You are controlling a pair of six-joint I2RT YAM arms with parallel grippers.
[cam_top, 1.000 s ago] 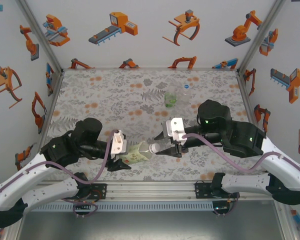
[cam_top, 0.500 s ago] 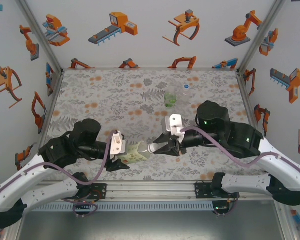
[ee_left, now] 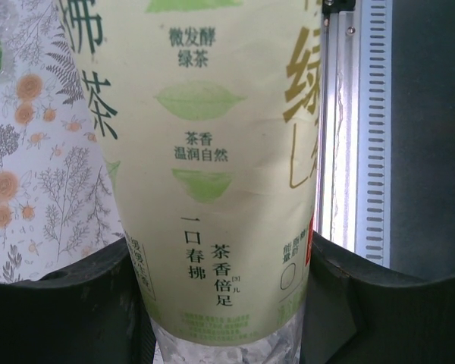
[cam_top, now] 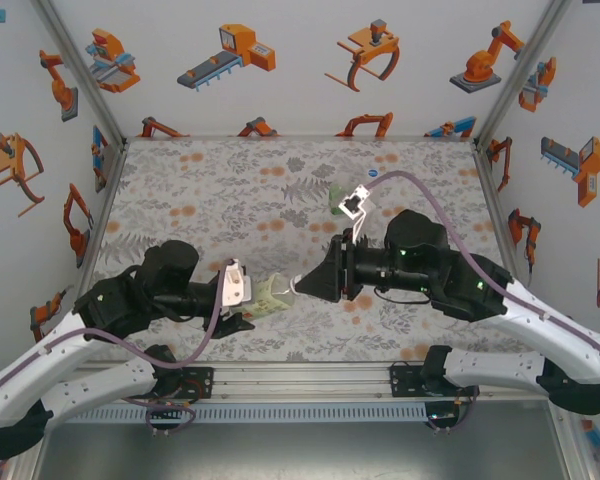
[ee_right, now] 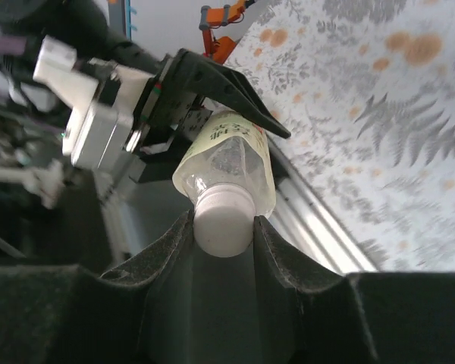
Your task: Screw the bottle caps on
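Note:
My left gripper [cam_top: 248, 306] is shut on a clear bottle with a pale green tea label [cam_top: 272, 300] [ee_left: 212, 152], held off the table and lying sideways, neck toward the right. My right gripper [cam_top: 302, 283] [ee_right: 223, 224] is shut on the white cap [ee_right: 222, 220] that sits on this bottle's neck [ee_right: 227, 163]. The left gripper's dark fingers [ee_left: 53, 303] press both sides of the bottle's lower body. Behind the right arm a green-liquid bottle [cam_top: 340, 200] stands at the back of the table, partly hidden by the right wrist's cable.
The patterned tabletop [cam_top: 220, 200] spreads behind both arms. White walls with orange robot stickers [cam_top: 230, 55] close in three sides. A metal rail [cam_top: 300, 378] runs along the near edge, also seen as the rail [ee_left: 356, 129] beside the bottle.
The right wrist has rolled, swinging its white camera block and cable up and over toward the back. The bottle between the grippers has shifted slightly left. The left grip has held, and the right gripper has closed further onto the cap.

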